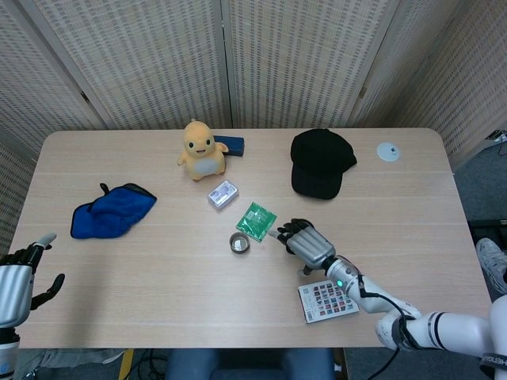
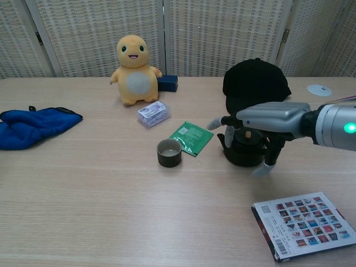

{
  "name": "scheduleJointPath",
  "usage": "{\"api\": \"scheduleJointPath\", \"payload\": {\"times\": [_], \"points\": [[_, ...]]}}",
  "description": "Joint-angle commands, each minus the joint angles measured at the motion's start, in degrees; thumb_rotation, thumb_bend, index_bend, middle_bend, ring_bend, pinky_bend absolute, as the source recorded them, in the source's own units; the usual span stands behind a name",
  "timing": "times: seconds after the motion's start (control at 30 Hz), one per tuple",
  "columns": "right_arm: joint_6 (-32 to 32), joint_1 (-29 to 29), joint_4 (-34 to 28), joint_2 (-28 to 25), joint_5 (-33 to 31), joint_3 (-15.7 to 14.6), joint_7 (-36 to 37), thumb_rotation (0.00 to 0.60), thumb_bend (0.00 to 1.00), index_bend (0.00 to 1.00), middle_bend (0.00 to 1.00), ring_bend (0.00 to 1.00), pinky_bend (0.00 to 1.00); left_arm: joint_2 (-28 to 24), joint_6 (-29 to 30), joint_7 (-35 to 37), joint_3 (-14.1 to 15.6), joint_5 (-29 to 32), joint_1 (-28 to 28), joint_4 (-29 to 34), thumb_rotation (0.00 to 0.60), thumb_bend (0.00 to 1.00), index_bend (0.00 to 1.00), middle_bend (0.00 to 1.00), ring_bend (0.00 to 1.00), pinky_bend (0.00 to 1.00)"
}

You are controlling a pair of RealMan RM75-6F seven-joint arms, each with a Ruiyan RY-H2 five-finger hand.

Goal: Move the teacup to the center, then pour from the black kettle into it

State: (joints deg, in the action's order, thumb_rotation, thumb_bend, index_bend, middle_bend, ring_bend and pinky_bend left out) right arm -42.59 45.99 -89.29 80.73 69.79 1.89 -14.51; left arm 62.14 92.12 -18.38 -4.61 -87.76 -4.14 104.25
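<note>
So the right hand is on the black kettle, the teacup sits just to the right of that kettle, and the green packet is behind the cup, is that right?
Not quite. The teacup sits to the left of the black kettle, not the right; the chest view shows it. The rest holds: the right hand is on the kettle, and the green packet lies just behind the cup.
</note>
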Motion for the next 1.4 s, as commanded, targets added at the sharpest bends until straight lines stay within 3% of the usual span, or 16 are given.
{"api": "scheduleJointPath", "payload": {"times": [0.03, 0.47, 0.57, 0.7, 0.83, 1.4], "points": [[-1.3, -1.5, -0.7, -2.1, 1.7, -1.2, 1.4, 0.600, 0.00, 0.07, 0.31, 0.06, 0.06, 0.0, 0.1, 0.0, 0.0, 0.0, 0.1, 0.0, 0.600, 0.27, 0.20, 0.34, 0.42, 0.46], [-8.5, -5.6, -1.9, -5.1, 5.9, -1.2, 3.4, 0.600, 0.00, 0.07, 0.21, 0.06, 0.06, -0.1, 0.1, 0.4, -0.1, -0.5, 0.1, 0.5, 0.600, 0.27, 0.20, 0.34, 0.42, 0.46], [-10.1, -6.6, -2.6, -6.0, 5.6, -0.9, 2.8, 0.600, 0.02, 0.10, 0.23, 0.09, 0.06, -0.3, 0.2, 0.6, -0.1, -0.4, 0.2, 0.4, 0.600, 0.27, 0.20, 0.34, 0.42, 0.46], [-11.5, -7.6, -2.9, -6.5, 5.4, -0.7, 2.3, 0.600, 0.05, 0.22, 0.29, 0.25, 0.06, -0.4, 0.2, 0.8, -0.1, -0.5, 0.3, 0.4, 0.600, 0.27, 0.20, 0.34, 0.42, 0.46], [-11.8, -8.1, -2.7, -6.4, 5.7, -0.8, 1.6, 0.600, 0.05, 0.27, 0.33, 0.31, 0.06, -0.4, 0.3, 0.9, -0.1, -0.8, 0.3, 0.3, 0.600, 0.27, 0.20, 0.34, 0.42, 0.46], [-10.3, -8.8, 0.3, -3.5, 6.1, -1.4, -0.1, 0.600, 0.00, 0.35, 0.40, 0.33, 0.00, -0.2, 0.2, 1.6, 0.1, -0.8, 0.6, -0.6, 0.600, 0.27, 0.21, 0.34, 0.42, 0.46]]}}
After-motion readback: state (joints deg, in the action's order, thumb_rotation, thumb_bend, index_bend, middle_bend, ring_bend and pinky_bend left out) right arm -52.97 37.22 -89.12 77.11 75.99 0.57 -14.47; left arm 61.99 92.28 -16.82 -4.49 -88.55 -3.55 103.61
